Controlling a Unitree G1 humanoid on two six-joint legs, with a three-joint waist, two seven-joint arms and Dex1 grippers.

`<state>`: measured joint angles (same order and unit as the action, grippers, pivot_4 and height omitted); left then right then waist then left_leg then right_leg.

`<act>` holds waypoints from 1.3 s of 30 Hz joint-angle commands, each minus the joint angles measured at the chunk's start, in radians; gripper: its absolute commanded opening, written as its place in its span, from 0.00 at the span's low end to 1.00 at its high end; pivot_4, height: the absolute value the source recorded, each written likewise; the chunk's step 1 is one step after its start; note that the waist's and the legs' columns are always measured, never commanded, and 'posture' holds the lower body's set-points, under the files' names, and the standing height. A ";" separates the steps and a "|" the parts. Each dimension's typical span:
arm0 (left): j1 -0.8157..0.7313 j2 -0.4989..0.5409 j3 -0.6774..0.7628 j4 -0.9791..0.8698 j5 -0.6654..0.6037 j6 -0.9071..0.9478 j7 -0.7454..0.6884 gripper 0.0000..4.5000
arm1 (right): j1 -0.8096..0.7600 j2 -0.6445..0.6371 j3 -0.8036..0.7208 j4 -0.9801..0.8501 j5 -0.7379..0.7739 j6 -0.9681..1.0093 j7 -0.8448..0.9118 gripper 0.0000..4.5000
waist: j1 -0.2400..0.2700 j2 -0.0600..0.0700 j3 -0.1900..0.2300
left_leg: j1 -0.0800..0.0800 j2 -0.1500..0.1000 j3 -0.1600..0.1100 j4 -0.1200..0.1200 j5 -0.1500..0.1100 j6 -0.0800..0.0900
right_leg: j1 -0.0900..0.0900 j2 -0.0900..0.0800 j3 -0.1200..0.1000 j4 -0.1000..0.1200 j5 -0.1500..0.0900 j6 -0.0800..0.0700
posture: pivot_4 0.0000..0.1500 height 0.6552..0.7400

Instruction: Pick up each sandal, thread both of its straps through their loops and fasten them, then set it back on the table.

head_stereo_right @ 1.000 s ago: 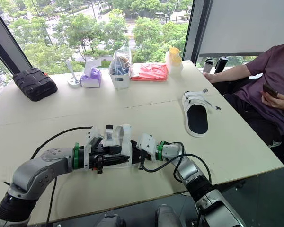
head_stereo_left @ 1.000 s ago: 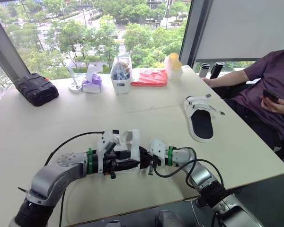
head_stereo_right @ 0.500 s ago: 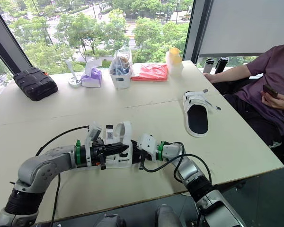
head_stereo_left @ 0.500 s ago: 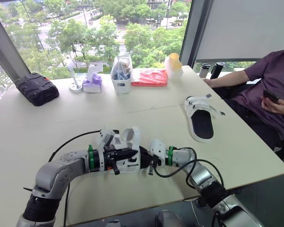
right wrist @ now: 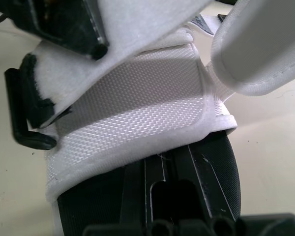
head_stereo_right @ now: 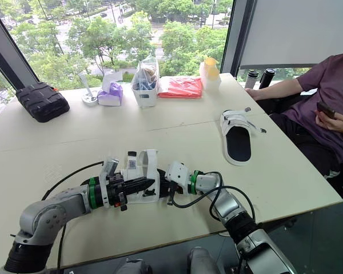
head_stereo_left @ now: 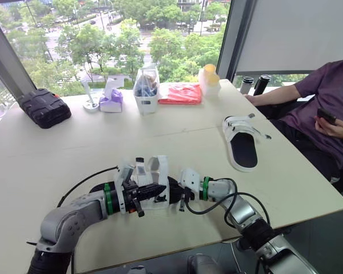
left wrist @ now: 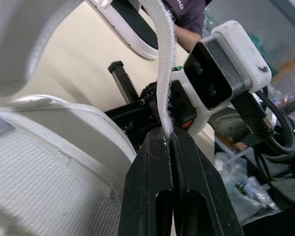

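Beyond left pincer (left wrist: 169,141), pinched strap (left wrist: 163,59) runs off-frame.

The sandal (right wrist: 132,98) is showing white woven mesh cloth over a matt black footbed (right wrist: 225,164); its strap (left wrist: 165,59) is looking fuzzy along the edge. The left pincer (left wrist: 168,137) is dull, scuffed black plastic; the table (head_stereo_left: 57,154) is looking pale, matt wood.

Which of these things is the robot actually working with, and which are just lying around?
In the job: held sandal, its strap pinched in the left gripper, second sandal on the table.
Lying about: black case, tissue box, bagged tub, red packet, yellow-capped bottle, two flasks.
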<state>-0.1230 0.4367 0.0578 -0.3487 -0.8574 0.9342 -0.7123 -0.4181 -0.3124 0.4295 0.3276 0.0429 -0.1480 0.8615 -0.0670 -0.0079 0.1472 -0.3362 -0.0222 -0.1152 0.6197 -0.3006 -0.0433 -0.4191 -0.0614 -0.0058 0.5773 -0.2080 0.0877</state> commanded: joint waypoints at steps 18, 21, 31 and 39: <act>0.026 0.057 -0.047 0.093 0.084 -0.129 -0.113 0.01 | 0.079 -0.026 0.069 0.162 -0.119 0.096 -0.015 0.00 | 0.000 0.001 -0.001 | 0.000 0.000 0.001 0.000 0.000 0.000 | 0.000 0.000 0.000 0.000 0.000 0.000 | 1.00 1.00; 0.032 0.072 -0.071 0.096 0.095 -0.139 -0.145 0.01 | 0.085 -0.031 0.069 0.155 -0.118 0.099 -0.013 0.00 | -0.001 0.001 -0.001 | 0.000 0.000 0.000 0.000 0.000 0.000 | 0.000 0.000 0.000 0.000 0.000 0.000 | 1.00 1.00; 0.080 0.088 -0.165 0.124 0.277 -0.335 -0.160 0.01 | 0.102 -0.052 0.067 0.131 -0.116 0.106 0.003 0.00 | 0.001 0.006 -0.012 | 0.000 0.000 0.000 0.000 -0.003 -0.005 | 0.001 -0.001 0.000 0.000 -0.001 -0.001 | 1.00 1.00; 0.101 0.099 -0.191 0.117 0.296 -0.369 -0.182 0.01 | 0.088 -0.053 0.067 0.136 -0.117 0.108 0.010 0.00 | 0.007 0.005 -0.013 | 0.000 0.000 0.001 0.000 -0.004 -0.006 | 0.001 -0.001 0.000 -0.001 -0.001 -0.001 | 1.00 1.00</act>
<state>-0.0529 0.5115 -0.1036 -0.2611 -0.6002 0.5330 -0.8921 -0.3980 -0.3224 0.4308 0.3249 0.0415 -0.1474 0.8701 -0.0598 -0.0029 0.1342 -0.3365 -0.0223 -0.1146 0.6197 -0.3042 -0.0491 -0.4187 -0.0626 -0.0058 0.5765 -0.2087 0.0866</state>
